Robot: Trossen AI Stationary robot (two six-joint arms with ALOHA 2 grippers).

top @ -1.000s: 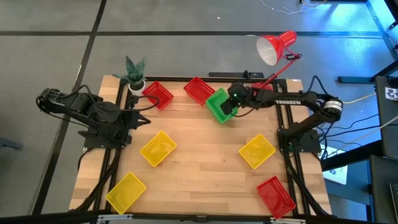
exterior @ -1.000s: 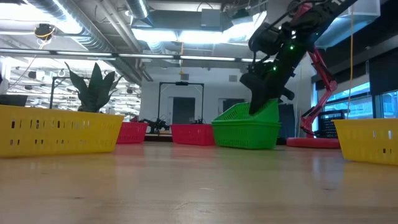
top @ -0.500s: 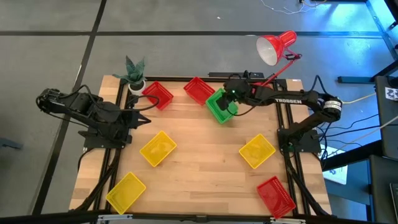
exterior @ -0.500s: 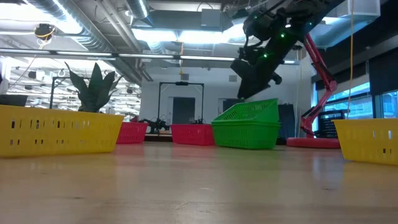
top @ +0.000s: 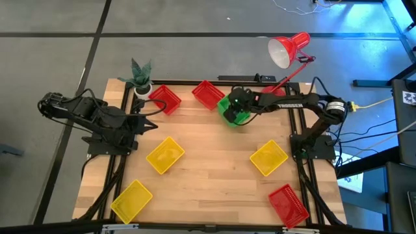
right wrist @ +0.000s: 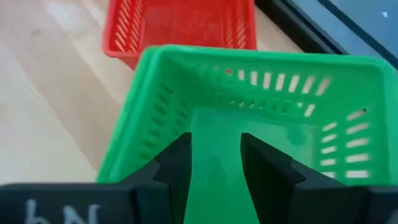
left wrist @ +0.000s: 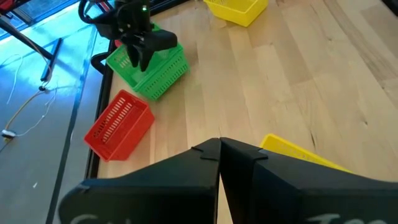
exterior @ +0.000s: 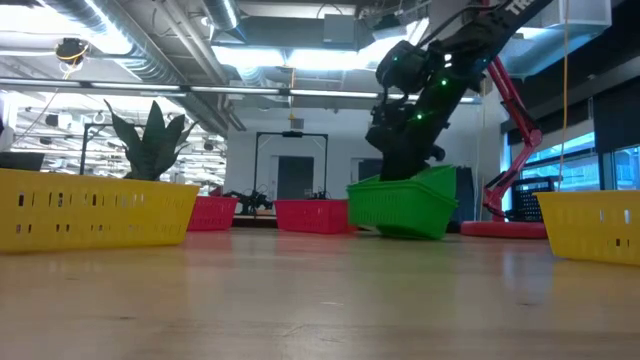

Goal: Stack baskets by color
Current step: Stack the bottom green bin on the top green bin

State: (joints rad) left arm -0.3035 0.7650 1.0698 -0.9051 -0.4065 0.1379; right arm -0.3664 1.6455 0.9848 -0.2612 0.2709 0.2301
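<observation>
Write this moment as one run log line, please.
right gripper: open, reaching into green basket stack, tilted | left gripper: shut, waiting at table's left | red, yellow baskets: unstacked

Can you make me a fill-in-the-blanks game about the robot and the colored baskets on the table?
1. The right gripper is down inside a basket colored ____.
2. The green basket sits right beside a basket colored ____.
3. The number of yellow baskets lying on the table in the high view is ____.
4. The left gripper has its fingers ____, holding nothing.

Missing words: green; red; three; shut
</observation>
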